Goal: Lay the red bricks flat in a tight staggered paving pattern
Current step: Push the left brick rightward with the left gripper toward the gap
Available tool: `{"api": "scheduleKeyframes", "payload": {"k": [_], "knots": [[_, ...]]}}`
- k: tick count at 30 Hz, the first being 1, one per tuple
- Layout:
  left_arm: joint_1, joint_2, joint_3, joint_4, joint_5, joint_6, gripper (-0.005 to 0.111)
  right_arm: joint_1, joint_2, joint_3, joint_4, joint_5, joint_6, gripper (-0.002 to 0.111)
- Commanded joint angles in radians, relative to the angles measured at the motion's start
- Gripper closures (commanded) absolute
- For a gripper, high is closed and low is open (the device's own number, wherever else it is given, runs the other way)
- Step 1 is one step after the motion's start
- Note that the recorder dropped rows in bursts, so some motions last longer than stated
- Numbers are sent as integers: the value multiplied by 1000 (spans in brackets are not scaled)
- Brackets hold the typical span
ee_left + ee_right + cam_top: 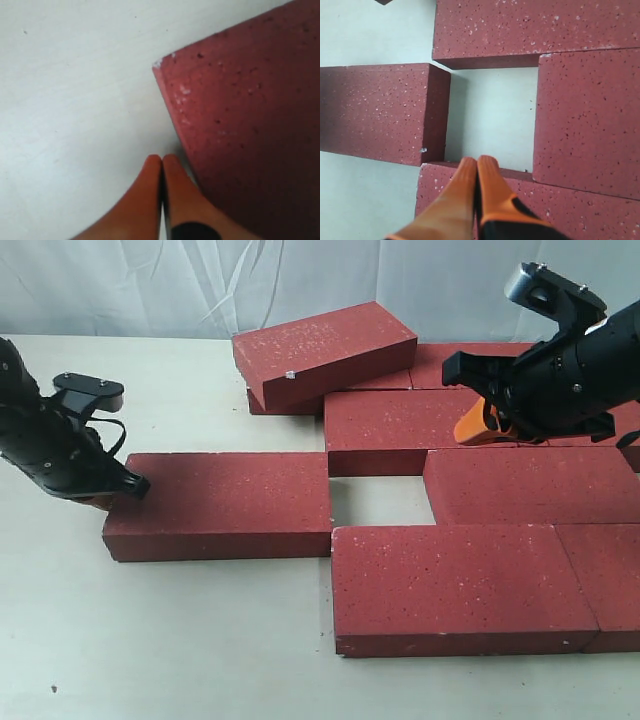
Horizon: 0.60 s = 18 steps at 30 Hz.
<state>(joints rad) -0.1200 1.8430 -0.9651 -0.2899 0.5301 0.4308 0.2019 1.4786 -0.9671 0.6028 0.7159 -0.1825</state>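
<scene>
fingers together, the left gripper (161,161) is set at the 9 o'clock end of a loose red brick (225,502); the right gripper (477,162), likewise closed, is held over the paved bricks (470,580).

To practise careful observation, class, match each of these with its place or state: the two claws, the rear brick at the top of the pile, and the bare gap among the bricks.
Column one:
1 left claw
2 right claw
3 rear brick
4 bare gap

Column two:
A lying tilted on other bricks
B shut, at the end of the lone left brick
C enclosed by bricks on four sides
D shut, over the brick behind the gap

Pairs: 1-B; 2-D; 3-A; 4-C
</scene>
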Motion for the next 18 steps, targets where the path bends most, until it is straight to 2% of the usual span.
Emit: {"api": "scheduleKeyframes", "payload": {"k": [1, 6, 18], "knots": [[-2, 19, 5, -54, -11, -1, 107, -1, -2, 5, -2, -6, -7, 109], [-2, 37, 5, -59, -14, 49, 107, -1, -2, 5, -2, -6, -7, 109], [-2, 57, 5, -62, -94, 51, 107, -1, -2, 5, -2, -10, -13, 109]]}}
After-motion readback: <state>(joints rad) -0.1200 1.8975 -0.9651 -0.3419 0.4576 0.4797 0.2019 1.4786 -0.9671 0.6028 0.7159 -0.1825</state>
